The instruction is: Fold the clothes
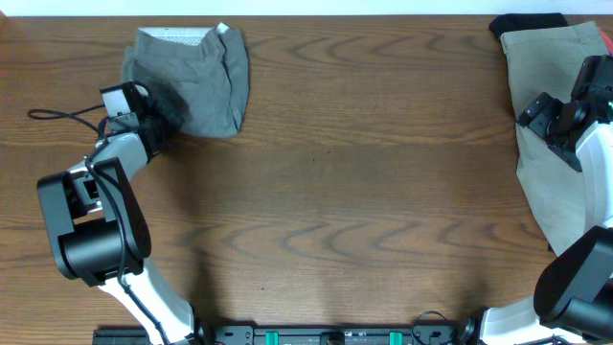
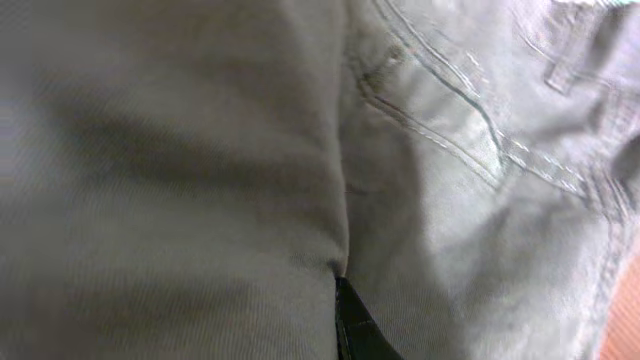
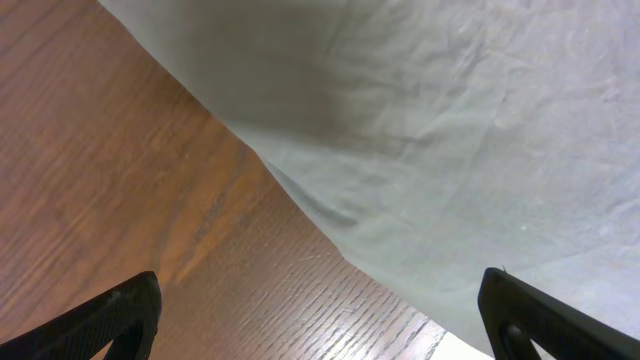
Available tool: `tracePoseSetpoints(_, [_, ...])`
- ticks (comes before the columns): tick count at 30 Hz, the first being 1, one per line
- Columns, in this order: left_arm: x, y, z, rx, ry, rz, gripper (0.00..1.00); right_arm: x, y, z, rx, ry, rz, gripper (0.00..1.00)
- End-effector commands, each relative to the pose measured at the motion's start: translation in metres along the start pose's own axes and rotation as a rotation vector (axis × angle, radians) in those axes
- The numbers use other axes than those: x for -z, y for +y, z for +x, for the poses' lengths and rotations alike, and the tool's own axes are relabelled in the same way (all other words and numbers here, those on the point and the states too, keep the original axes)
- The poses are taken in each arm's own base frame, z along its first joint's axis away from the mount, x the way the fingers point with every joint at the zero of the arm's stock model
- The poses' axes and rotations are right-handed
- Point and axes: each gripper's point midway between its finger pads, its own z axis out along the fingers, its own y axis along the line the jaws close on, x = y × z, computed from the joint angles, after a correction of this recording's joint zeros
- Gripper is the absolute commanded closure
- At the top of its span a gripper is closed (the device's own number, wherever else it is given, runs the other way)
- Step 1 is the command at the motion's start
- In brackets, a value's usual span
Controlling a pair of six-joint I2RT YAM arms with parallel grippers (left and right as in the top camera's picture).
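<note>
The mid-grey shorts point(image 1: 196, 81) lie folded in a bundle at the table's back left, with the pale waistband lining at the top. My left gripper point(image 1: 163, 110) is at their lower left edge. In the left wrist view the grey fabric point(image 2: 200, 150) with its stitched pocket fills the frame and bunches around one dark finger point(image 2: 350, 320), so the gripper is shut on it. The paler beige-grey pair point(image 1: 546, 144) lies spread at the right edge. My right gripper point(image 1: 541, 113) hovers open over its left hem, fingers wide apart point(image 3: 320, 320) above the cloth point(image 3: 450, 130) and the wood.
A black garment point(image 1: 527, 21) lies at the back right corner, partly under the beige pair. A black cable point(image 1: 57, 115) loops left of the left arm. The brown wooden table point(image 1: 364, 192) stretches between the two garments.
</note>
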Motion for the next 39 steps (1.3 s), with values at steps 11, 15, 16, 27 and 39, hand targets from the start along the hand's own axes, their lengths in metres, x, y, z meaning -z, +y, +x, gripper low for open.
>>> tracePoseSetpoints(11, [-0.012, -0.009, -0.042, 0.044, -0.19, 0.031, 0.89, 0.006, -0.003, -0.005, 0.0, -0.021, 0.007, 0.01])
tracePoseSetpoints(15, [-0.03, -0.012, -0.034, 0.084, -0.189, 0.051, 0.89, 0.006, -0.003, -0.005, 0.0, -0.021, 0.007, 0.01])
tracePoseSetpoints(16, [-0.034, -0.011, -0.031, 0.097, -0.189, 0.048, 0.89, 0.006, -0.003, -0.005, 0.0, -0.021, 0.007, 0.01])
tracePoseSetpoints(27, [-0.069, 0.0, -0.015, 0.214, -0.201, 0.065, 0.89, 0.006, -0.003, -0.005, 0.0, -0.021, 0.007, 0.01])
tracePoseSetpoints(39, [-0.068, -0.022, -0.008, 0.191, -0.161, 0.14, 0.2, 0.006, -0.003, -0.005, 0.0, -0.021, 0.007, 0.01])
